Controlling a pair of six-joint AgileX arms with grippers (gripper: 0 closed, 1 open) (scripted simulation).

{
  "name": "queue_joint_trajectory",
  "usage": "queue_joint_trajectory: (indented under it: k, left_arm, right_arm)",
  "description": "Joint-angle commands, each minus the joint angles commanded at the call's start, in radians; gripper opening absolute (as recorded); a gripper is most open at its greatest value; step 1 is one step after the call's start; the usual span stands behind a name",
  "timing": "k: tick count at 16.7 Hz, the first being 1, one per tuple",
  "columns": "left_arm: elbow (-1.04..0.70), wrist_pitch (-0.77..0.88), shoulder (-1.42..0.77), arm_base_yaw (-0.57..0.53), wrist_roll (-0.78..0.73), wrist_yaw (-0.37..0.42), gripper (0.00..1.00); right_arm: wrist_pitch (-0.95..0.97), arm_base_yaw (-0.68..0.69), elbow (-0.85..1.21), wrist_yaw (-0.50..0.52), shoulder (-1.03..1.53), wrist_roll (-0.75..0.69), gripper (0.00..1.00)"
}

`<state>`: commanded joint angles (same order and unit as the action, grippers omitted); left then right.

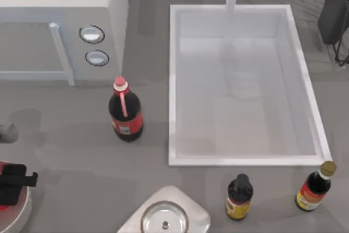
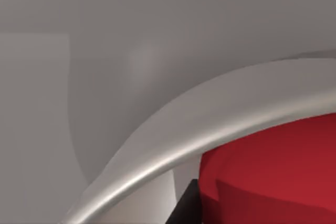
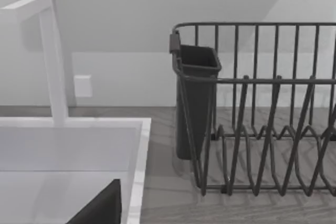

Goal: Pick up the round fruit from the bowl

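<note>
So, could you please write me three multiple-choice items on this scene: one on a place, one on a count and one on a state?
1. Where is the left hand?
A. over the thick-rimmed white round bowl
B. in the white sink
C. by the microwave

2. How many bottles stand on the table?
A. two
B. three
C. five

3. The glossy red round fruit is:
A. on the table
B. in the bowl
C. in the sink

Answers:
1 A: it hangs above the bowl at the top view's left edge.
2 B: a red-capped dark cola bottle and two small dark sauce bottles.
3 B: it sits inside the rim.
</note>
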<state>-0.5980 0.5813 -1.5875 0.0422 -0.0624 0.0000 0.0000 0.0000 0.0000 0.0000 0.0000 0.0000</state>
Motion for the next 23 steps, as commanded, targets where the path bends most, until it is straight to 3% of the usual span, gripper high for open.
queue_joint_trajectory:
  k: [2,15,23]
  left_arm:
    - [0.0,0.0,0.0,0.0,0.0,0.0,1.0]
    - [0.0,0.0,0.0,0.0,0.0,0.0,0.02]
    - [0.0,0.0,0.0,0.0,0.0,0.0,0.0]
  right_arm:
    - [0.0,0.0,0.0,0.0,0.0,0.0,1.0]
    - [0.0,0.0,0.0,0.0,0.0,0.0,1.0]
    - [0.0,0.0,0.0,0.0,0.0,0.0,1.0]
